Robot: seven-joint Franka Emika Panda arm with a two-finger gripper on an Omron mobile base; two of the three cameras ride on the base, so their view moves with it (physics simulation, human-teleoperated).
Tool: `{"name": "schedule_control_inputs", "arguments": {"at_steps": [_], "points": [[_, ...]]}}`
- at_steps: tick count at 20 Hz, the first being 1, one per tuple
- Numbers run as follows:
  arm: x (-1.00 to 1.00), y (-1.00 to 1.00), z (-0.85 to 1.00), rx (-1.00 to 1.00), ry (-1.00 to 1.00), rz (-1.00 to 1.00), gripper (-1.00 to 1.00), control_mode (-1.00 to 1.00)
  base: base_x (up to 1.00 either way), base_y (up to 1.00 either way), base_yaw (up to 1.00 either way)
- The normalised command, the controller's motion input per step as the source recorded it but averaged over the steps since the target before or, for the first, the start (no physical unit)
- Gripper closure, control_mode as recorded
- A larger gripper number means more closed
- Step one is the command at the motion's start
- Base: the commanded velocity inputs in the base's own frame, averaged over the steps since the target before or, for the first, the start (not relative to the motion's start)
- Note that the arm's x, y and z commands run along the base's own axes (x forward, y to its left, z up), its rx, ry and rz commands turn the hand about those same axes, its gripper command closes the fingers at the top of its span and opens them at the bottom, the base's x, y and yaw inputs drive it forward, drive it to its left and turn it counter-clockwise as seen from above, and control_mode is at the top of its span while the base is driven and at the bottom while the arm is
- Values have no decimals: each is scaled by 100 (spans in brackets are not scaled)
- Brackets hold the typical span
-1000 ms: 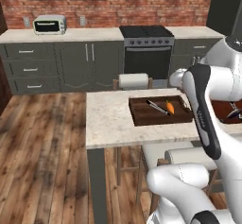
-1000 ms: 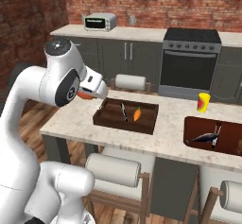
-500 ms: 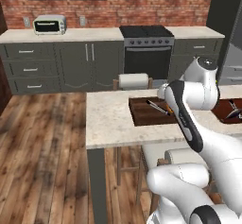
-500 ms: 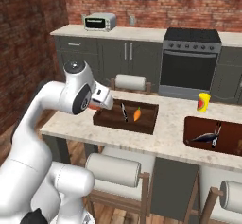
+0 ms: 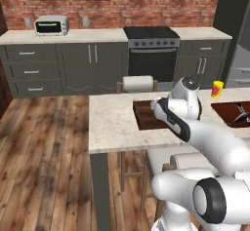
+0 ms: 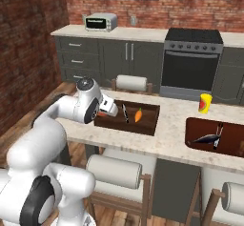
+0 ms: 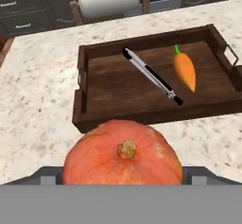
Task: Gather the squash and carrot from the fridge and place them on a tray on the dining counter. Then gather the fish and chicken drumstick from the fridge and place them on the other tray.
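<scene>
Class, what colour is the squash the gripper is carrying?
Orange squash with a tan stem, best seen in the hand view.

Open wood across most of the near tray [image 7: 113, 93], left half bare. In the way there: a knife [image 7: 152, 76] lying diagonally through the middle, a carrot [image 7: 184, 72] just right of it, apart from the blade. Raised rim all round, handles at both ends. Bare counter [image 7: 38, 90] left of and before the tray. Behind it, a stool back [image 6: 131, 83] against the counter's far edge. Well to the right, a yellow cup [image 6: 205, 103] and a second tray [image 6: 200, 146], with open counter between the two trays.
</scene>
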Motion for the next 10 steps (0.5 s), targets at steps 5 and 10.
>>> {"name": "schedule_control_inputs", "arguments": {"at_steps": [5, 10], "points": [[75, 0, -29, 0, 7, 0, 100, -100, 0, 0, 0], [52, 0, -26, 0, 5, 0, 100, -100, 0, 0, 0]]}}
